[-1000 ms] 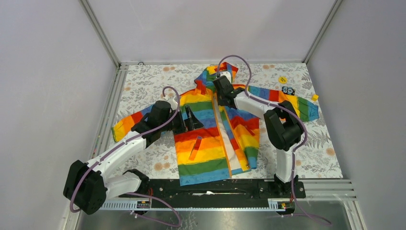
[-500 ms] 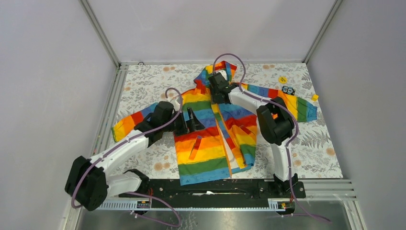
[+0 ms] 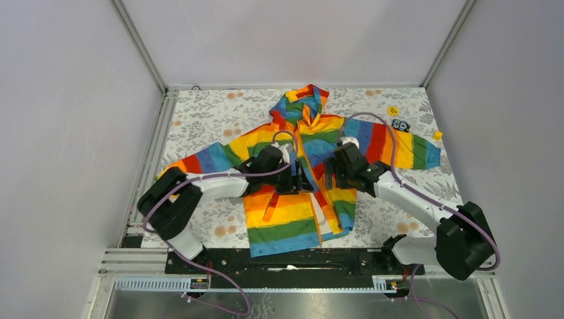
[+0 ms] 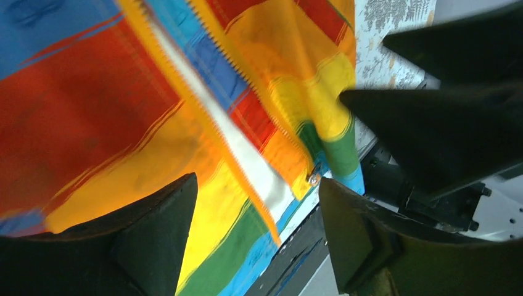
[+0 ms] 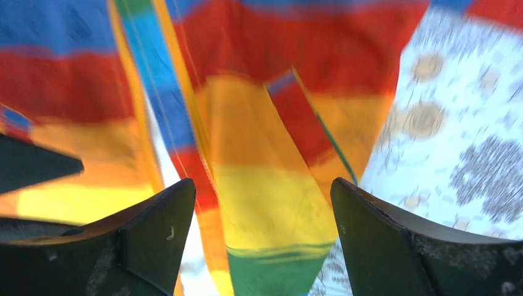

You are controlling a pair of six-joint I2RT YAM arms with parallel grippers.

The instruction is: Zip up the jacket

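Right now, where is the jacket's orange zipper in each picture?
Top external: the orange zipper runs down the middle of the jacket, near the picture's centre.
Left wrist: the zipper slants from the top left down to the lower middle.
Right wrist: the zipper, blurred, runs top to bottom, left of centre.
Shared landmark: the white lining beside it.

Right gripper [image 5: 262, 188] spread wide, nothing between the fingers, hanging over the jacket [image 5: 265, 117]. Picture's blurred. Orange zipper edge [image 5: 139, 117] runs down the left, a sliver of white lining [image 5: 196, 259] beside it, flowered cloth [image 5: 456, 129] at right.
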